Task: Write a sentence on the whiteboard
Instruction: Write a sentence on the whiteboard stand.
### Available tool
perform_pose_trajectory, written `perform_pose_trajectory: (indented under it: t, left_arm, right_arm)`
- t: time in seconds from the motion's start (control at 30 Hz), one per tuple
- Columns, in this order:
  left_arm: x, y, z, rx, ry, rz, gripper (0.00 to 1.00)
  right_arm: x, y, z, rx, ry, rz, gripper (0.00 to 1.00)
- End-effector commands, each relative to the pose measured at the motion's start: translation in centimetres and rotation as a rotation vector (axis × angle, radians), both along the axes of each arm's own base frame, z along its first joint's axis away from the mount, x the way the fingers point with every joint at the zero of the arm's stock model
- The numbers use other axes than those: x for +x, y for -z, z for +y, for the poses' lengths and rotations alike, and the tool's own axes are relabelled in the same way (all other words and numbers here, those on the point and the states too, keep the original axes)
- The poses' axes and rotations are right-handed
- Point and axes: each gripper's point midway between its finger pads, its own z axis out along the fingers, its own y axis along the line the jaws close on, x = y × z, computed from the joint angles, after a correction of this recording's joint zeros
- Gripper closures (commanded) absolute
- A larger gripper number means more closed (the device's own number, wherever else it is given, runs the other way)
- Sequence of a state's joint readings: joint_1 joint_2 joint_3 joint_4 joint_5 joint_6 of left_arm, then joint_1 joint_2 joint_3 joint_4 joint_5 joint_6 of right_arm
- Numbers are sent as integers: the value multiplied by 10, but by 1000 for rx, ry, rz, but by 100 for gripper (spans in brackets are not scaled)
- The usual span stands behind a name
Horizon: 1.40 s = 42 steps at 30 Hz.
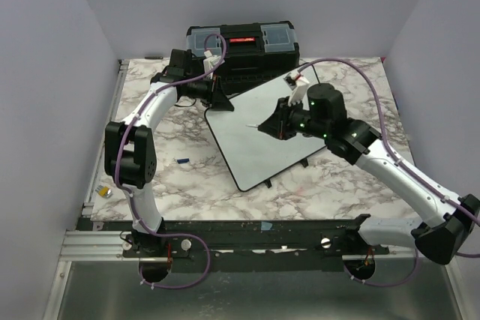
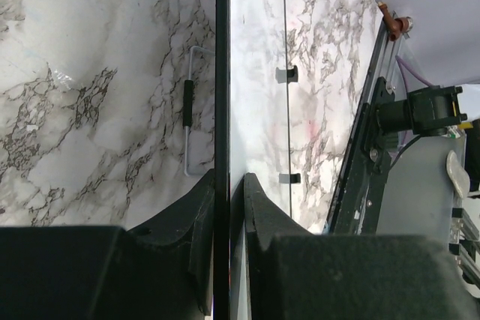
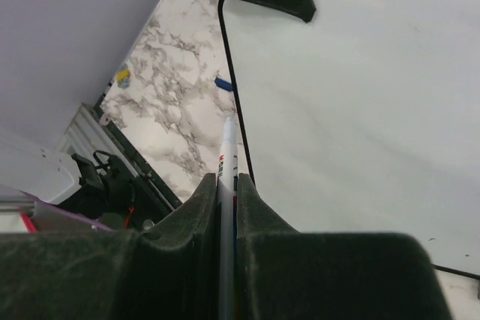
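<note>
The whiteboard (image 1: 259,140) lies turned at an angle in the middle of the marble table. Its white face looks blank in the top view and in the right wrist view (image 3: 360,95); no blue sentence shows. My left gripper (image 1: 217,100) is shut on the board's far left edge, its jaws clamped on the black rim (image 2: 222,73). My right gripper (image 1: 270,127) is over the board and shut on a white marker (image 3: 227,148). The marker points toward the board's left edge. Its tip is clear of the surface.
A black toolbox (image 1: 242,46) stands behind the board. A blue marker cap (image 1: 182,160) lies on the table left of the board. A small yellow-and-silver object (image 1: 105,192) sits at the near left edge. A thin wire bracket (image 2: 187,110) shows beside the board's rim.
</note>
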<state>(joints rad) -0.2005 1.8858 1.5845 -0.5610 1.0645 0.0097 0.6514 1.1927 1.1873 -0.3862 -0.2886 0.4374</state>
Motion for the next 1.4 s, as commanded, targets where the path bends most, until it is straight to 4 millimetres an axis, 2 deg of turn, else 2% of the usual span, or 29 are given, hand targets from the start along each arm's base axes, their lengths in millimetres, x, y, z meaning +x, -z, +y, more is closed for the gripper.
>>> perform_pose_trajectory:
  t: [0.0,0.17,0.4,0.63,1.37]
  left_arm:
    - [8,-11,1,30,-5,-162,100]
    - [10,-11,1,33,-9,-164,100]
    - [13,-8,2,43,-18,-162,100]
    - [13,-8,2,43,-18,-165,100]
    - [14,-8,1,39,-17,-167,100]
  right_arm:
    - [14,17,-1,-181,153,-48,99]
    - [13,26,10,-247,198,-84,99]
    - [1,49,40,-339,162,-101,99]
    - [-1,48,61,-313,135,-124,99]
    - [28,29,65,-277,270,-234,99]
